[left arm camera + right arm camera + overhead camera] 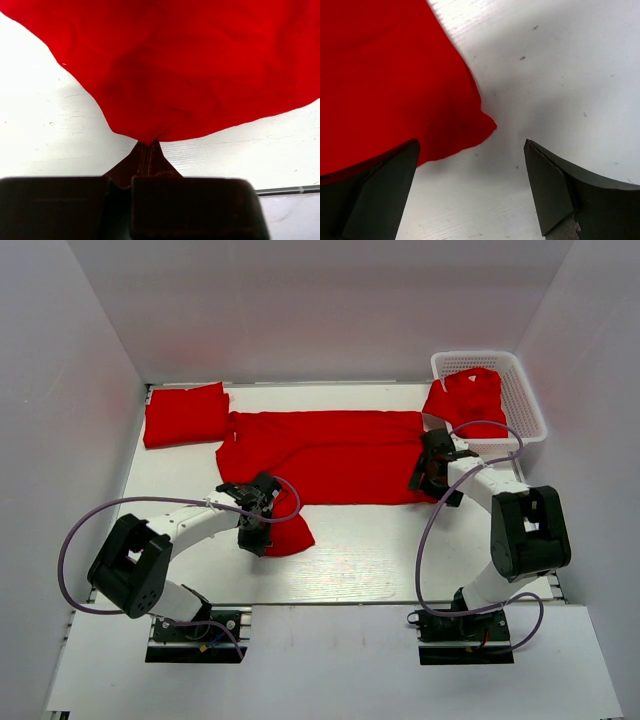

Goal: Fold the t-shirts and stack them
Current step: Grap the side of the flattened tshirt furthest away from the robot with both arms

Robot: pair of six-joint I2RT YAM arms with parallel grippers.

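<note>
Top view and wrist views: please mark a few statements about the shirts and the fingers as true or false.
1. The left fingers are shut on an edge of the spread shirt. True.
2. The right fingers are shut on that shirt. False: they stand open and hold nothing.
3. A folded shirt lies at the far left of the table. True.
4. The basket is empty. False: a red shirt lies in it.
</note>
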